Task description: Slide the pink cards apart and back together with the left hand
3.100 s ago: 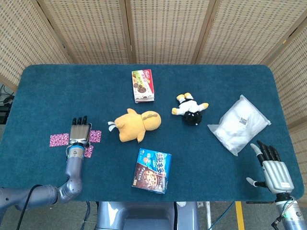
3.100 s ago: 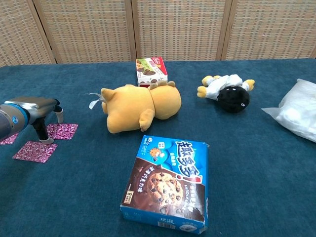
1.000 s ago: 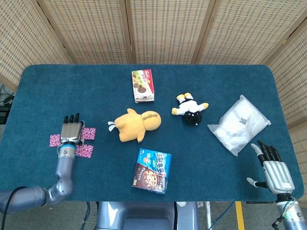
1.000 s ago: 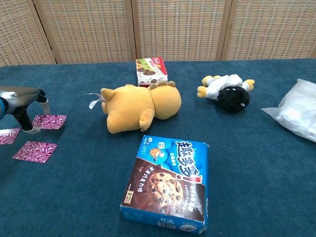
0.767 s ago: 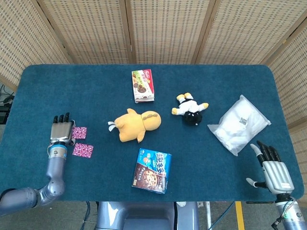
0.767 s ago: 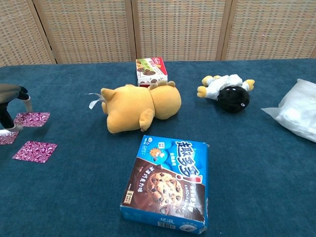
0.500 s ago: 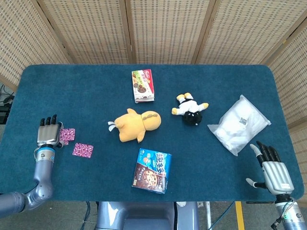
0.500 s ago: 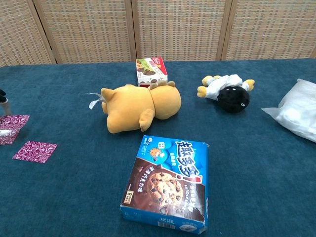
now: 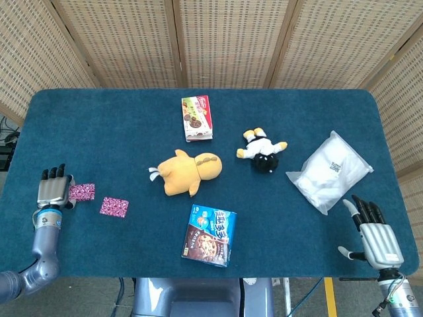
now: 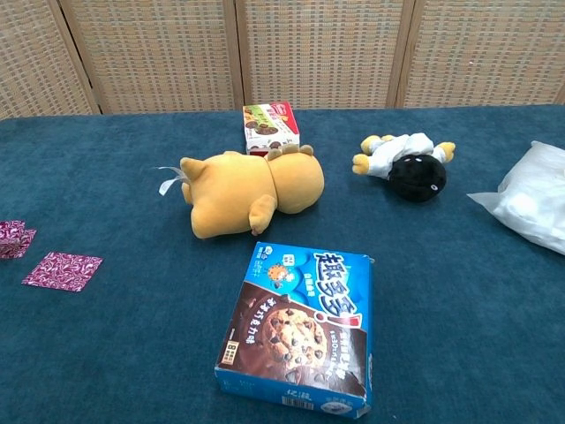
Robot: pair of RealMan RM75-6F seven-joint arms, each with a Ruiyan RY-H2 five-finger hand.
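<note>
In the head view my left hand (image 9: 53, 189) lies flat near the table's left edge, fingers extended, resting on the left part of a pink card (image 9: 82, 192). A second pink card (image 9: 114, 207) lies apart, to the right and slightly nearer. In the chest view only the card under the hand (image 10: 11, 238) and the loose card (image 10: 62, 270) show at the far left; the hand itself is out of that frame. My right hand (image 9: 375, 234) hovers with fingers spread at the table's front right corner, holding nothing.
A yellow plush (image 9: 187, 172) lies mid-table, a blue cookie box (image 9: 209, 235) in front of it, a snack box (image 9: 197, 118) behind. A black-and-white plush (image 9: 263, 152) and a white plastic bag (image 9: 330, 171) lie to the right.
My left hand has slid leftward across the table, dragging one pink card with it toward the left edge. One card stayed behind. The right hand has barely moved.
</note>
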